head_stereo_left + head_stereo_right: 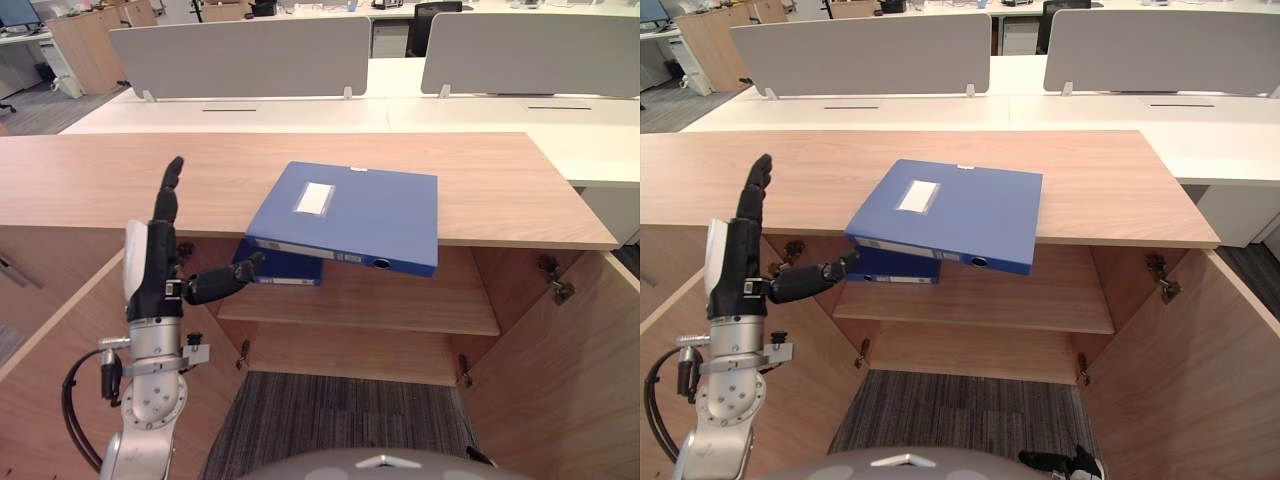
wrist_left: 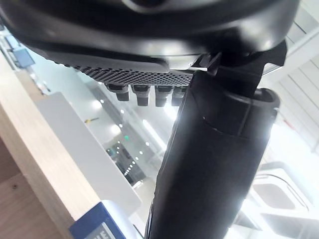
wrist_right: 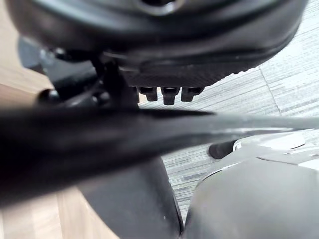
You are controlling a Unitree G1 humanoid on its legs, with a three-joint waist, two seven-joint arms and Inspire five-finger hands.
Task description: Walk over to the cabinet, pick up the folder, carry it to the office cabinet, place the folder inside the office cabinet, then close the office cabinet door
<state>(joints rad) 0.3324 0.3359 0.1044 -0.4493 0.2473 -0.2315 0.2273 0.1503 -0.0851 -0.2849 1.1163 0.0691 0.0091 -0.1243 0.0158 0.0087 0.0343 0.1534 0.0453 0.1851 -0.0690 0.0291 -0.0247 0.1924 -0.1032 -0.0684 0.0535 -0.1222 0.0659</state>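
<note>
L hand (image 1: pixel 150 262) raised, fingers straight (released, empty); blue folder (image 1: pixel 350 215) overhangs cabinet top (image 1: pixel 480 190) edge.

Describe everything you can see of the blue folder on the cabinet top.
The blue folder is a thick, plastic-looking binder with a white label on its cover and a ring hole in its spine. It lies flat, skewed, on the wooden cabinet top, spine edge overhanging the front. A second blue folder sits below the overhang. The open left hand is beside it, thumb near; contact unclear.
</note>
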